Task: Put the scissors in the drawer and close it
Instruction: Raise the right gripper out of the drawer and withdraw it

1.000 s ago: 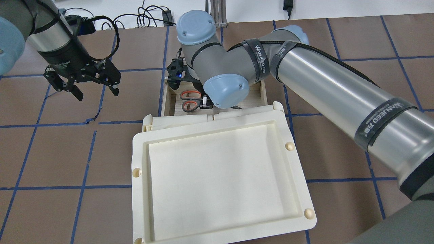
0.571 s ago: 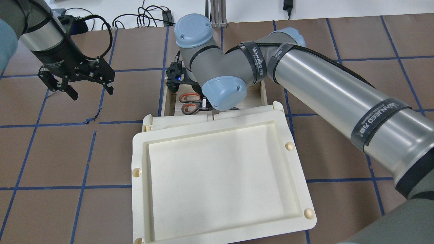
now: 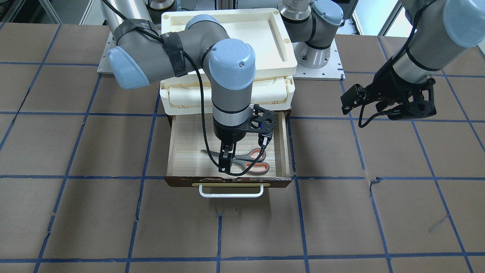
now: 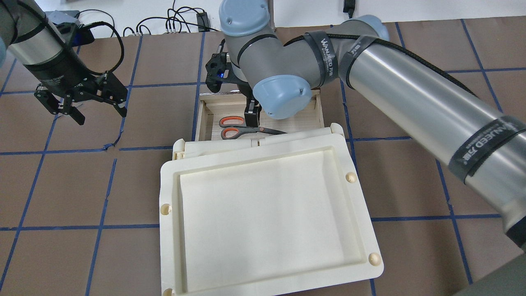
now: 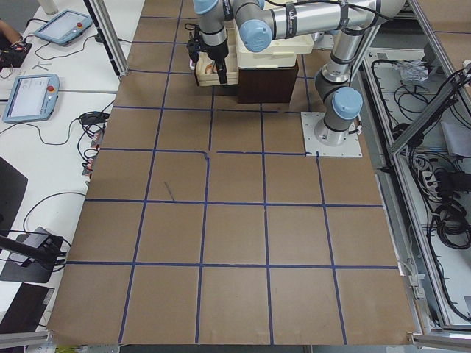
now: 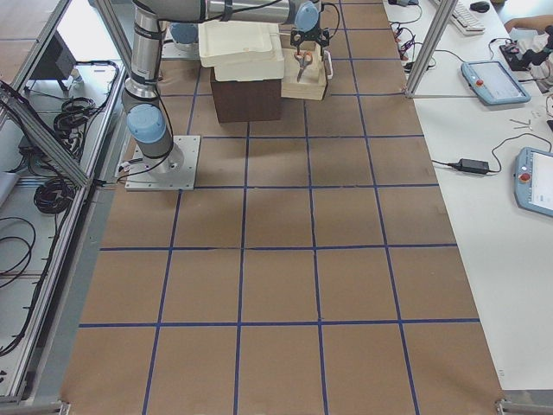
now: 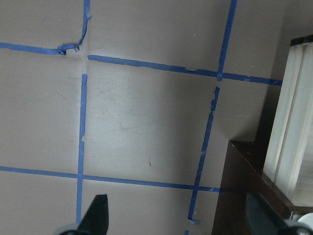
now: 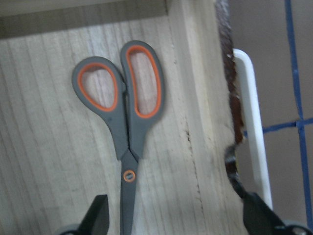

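The scissors (image 3: pixel 242 161) lie flat in the open drawer (image 3: pixel 178 144), orange-lined handles toward the robot's left. They also show in the overhead view (image 4: pixel 242 128) and the right wrist view (image 8: pixel 124 132). My right gripper (image 3: pixel 226 163) hangs open just above them, not touching; one fingertip (image 8: pixel 100 218) is over the drawer floor, the other over the dark front by the white wire handle (image 8: pixel 250 122). In the overhead view the right gripper (image 4: pixel 252 113) is partly hidden by the wrist. My left gripper (image 4: pixel 100 115) is open and empty above bare table, left of the drawer (image 4: pixel 200 119).
The cream tray-topped box (image 4: pixel 168 185) sits on the dark brown cabinet (image 5: pixel 265 81) behind the drawer and overhangs its back part. The left wrist view shows brown paper with blue tape lines and the cabinet's corner (image 7: pixel 239 196).
The right wrist has lifted and moved away from the cream box, uncovering the scissor blades; the scissors now rest in the drawer. The left gripper has moved further left.
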You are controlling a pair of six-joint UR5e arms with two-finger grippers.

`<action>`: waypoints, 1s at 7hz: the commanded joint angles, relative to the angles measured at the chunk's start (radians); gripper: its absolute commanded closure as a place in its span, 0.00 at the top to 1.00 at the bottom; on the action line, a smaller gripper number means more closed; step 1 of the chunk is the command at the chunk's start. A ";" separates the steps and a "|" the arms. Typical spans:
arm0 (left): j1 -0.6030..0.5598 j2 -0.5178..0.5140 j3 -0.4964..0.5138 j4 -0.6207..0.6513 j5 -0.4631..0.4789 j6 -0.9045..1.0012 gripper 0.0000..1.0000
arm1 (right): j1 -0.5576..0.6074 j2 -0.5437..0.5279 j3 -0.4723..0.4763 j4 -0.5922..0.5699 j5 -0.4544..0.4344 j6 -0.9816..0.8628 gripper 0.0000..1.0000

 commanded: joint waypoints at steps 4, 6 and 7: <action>-0.006 -0.092 0.106 0.016 -0.007 0.015 1.00 | -0.336 -0.229 0.016 0.198 -0.009 0.293 0.99; -0.012 -0.181 0.122 0.158 -0.083 0.035 1.00 | -0.358 -0.310 0.023 0.303 -0.005 0.656 1.00; -0.014 -0.219 0.121 0.260 -0.108 0.058 1.00 | -0.373 -0.327 0.012 0.327 0.001 0.723 1.00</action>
